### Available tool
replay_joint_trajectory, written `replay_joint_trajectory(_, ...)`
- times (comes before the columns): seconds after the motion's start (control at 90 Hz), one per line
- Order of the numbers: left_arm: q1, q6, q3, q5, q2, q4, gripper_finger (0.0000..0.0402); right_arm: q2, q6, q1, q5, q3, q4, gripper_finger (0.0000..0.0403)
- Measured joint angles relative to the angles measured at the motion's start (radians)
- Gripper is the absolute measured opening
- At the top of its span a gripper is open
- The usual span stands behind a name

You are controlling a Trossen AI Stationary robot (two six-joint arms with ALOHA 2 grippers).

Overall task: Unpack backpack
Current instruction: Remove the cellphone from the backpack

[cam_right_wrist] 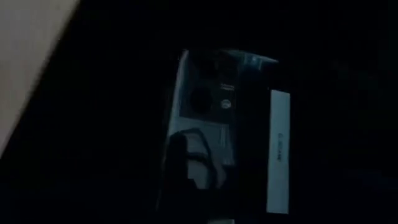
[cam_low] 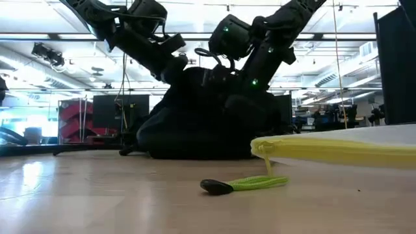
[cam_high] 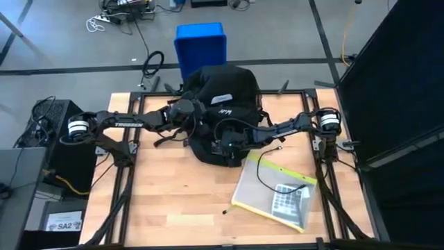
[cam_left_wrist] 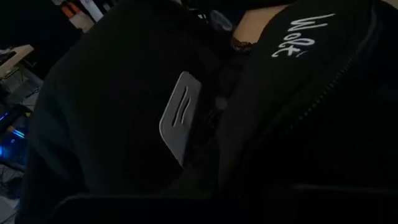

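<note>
- The backpack (cam_high: pixel 225 97) sits at the far middle of the table (cam_high: pixel 180 201).
- Left gripper (cam_high: pixel 196 111) presses its left side, right gripper (cam_high: pixel 225 142) its near edge; can't tell either's jaws.

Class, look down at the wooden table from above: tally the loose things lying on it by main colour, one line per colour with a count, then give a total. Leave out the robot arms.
Black: 2, the backpack and the cable lying on the pouch
Clear with yellow-green edging: 1, the zip pouch holding a calculator
Total: 3 on the table; the blue box stands off it.
</note>
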Motion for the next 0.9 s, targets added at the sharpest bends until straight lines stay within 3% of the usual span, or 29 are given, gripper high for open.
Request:
replay_joint_trajectory(0.322, 0.000, 0.002, -0.001, 0.000, 0.000, -0.010, 0.0000, 0.026, 0.101, -0.082, -0.135, 0.004, -0.084, 0.0381)
replay_joint_trajectory(0.567, 0.000, 0.002, -0.001, 0.020, 0.000, -0.015, 0.0000, 0.068, 0.078, -0.088, -0.140, 0.006, -0.084, 0.0324)
replay_joint_trajectory(0.9, 0.002, 0.001, -0.001, 0.027, 0.000, -0.022, 0.0000, -0.057, 0.066, -0.062, -0.099, -0.006, -0.092, 0.0324)
